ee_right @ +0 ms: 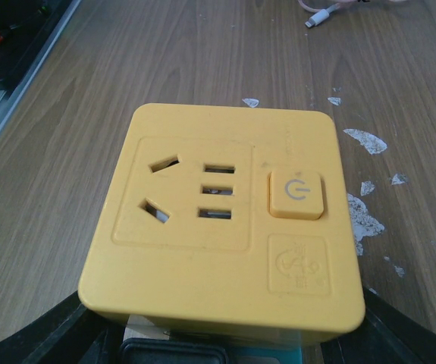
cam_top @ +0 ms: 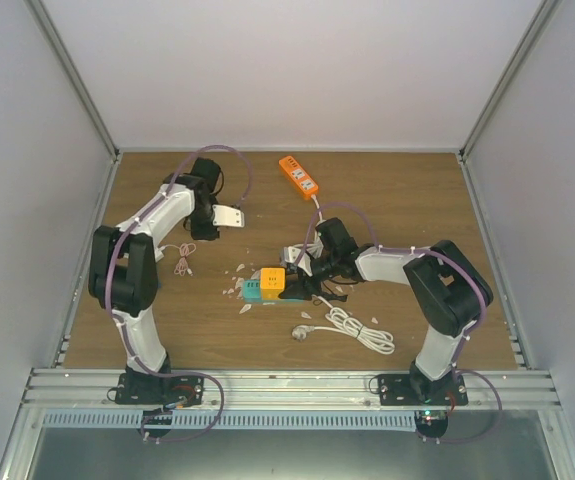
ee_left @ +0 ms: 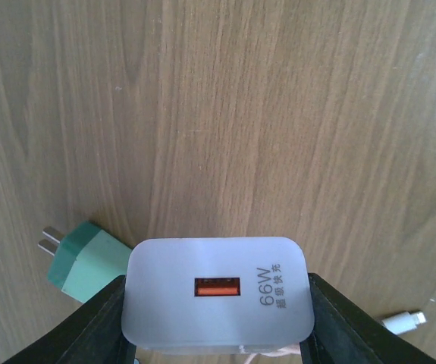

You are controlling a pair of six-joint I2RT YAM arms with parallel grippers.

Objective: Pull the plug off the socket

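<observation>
**Plug Separated From Socket; Both Parts Gripped**

The left gripper (cam_top: 229,215) had its fingers (ee_left: 96,322) clamped on both sides of the white charger plug (ee_left: 218,292), with the USB port facing the wrist camera. A teal pronged piece (ee_left: 89,262) showed just behind the plug's left edge; whether the two were joined could not be told. The right gripper (ee_right: 221,345) was clamped on the yellow socket cube (ee_right: 221,220), slots in plain view, near the middle of the table (cam_top: 417,190) and well apart from the plug.

Left arm (cam_top: 157,212) and right arm (cam_top: 387,265) had white link shells, black joints and black bases. A purple cable (cam_top: 229,151) looped along each. Fingers (ee_left: 89,326) were matte black.
</observation>
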